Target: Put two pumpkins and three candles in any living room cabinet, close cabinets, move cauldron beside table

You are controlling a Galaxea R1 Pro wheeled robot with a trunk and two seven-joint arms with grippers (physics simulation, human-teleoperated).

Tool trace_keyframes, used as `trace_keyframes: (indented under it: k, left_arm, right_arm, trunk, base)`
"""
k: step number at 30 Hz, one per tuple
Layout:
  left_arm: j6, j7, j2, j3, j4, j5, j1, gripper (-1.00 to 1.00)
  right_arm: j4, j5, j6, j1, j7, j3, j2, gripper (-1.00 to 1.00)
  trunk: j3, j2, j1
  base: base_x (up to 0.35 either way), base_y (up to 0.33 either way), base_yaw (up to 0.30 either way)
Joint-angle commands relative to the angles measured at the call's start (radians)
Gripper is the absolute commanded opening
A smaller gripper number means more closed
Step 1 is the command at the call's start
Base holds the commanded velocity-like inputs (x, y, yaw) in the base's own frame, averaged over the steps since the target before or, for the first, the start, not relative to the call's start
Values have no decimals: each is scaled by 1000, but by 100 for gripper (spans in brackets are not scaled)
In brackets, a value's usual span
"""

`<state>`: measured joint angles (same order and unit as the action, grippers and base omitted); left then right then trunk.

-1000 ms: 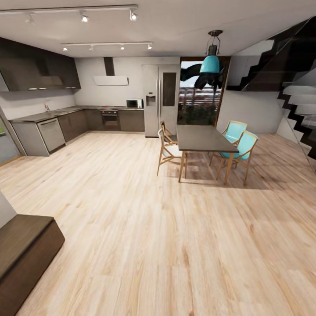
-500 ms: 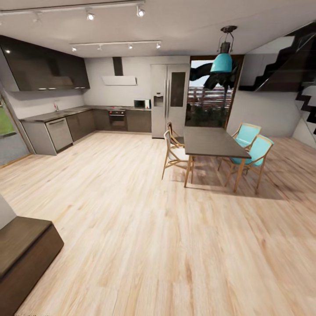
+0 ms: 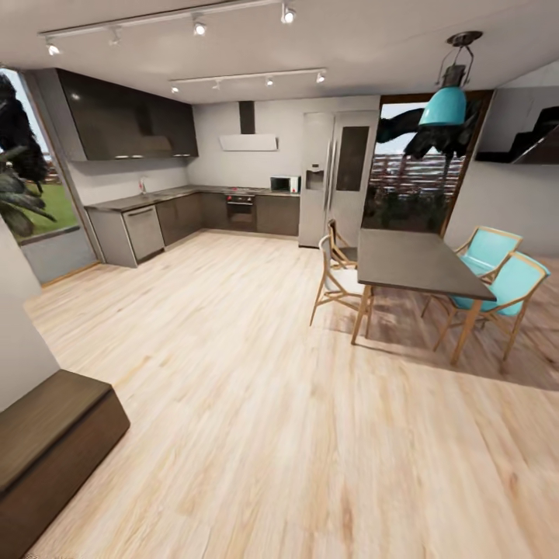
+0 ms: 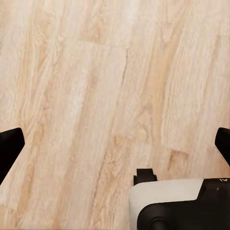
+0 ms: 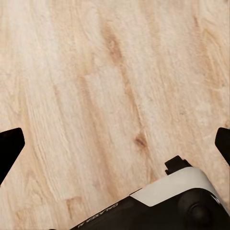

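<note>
Spreading across the whole head view, the pale wood floor (image 3: 256, 404) carries everything in sight, and the robot looks to be in transit over it, with neither arm busy at any task thing. Taking the dining table (image 3: 415, 260) as landmark: it stands tall on wooden legs with a dark top, wooden chairs and turquoise chairs (image 3: 508, 283) drawn up round it, presumably parked for seating, not the low grey one the task means. Left of that table and further back, the dark grey kitchen counter (image 3: 155, 198) runs along the wall, with the tall fridge (image 3: 338, 175) behind the table. Well to the table's left and much nearer the camera, the corner of a low dark brown unit (image 3: 54, 442) juts in; I judge this to be the cabinet of the task, its front closed as far as shows. No pumpkin, candle or cauldron can be placed from these pictures.

What the head view lacks, the wrist views supply. The left gripper (image 4: 115, 143) hangs over bare floorboards, its dark fingertips at the picture's two edges, spread wide with nothing between; part of the white and black robot base (image 4: 182, 203) sits under it. The right gripper (image 5: 115, 143) is likewise spread and empty above the planks.
</note>
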<state>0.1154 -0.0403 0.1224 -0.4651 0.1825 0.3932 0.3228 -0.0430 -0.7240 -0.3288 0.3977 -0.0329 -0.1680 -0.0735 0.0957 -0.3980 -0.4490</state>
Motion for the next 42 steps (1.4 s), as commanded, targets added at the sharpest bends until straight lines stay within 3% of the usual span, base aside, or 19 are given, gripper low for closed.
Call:
trace_keyframes:
  k: [1, 11, 26, 42]
  left_arm:
    - [3, -4, 0, -9, 0, 7, 1, 100]
    - [49, -4, -2, -7, -13, 9, 1, 100]
    - [53, -4, -4, -12, -16, 10, 0, 100]
    - [53, -4, -6, -12, -17, 10, 0, 100]
  right_arm:
    - [-3, -4, -4, 1, -2, -8, -1, 100]
    - [-3, -3, -3, 1, -2, -8, -2, 100]
    - [-3, 1, -4, 2, -30, -9, -3, 100]
    - [-2, 7, -3, 1, -36, -10, -5, 100]
  trunk:
    - [2, -2, -1]
    - [2, -2, -1]
    - [6, -2, -1]
    - [22, -2, -1]
  base:
    - [261, -223, 284]
    - [159, -131, 284]
    - [2, -15, 283]
    - [64, -256, 257]
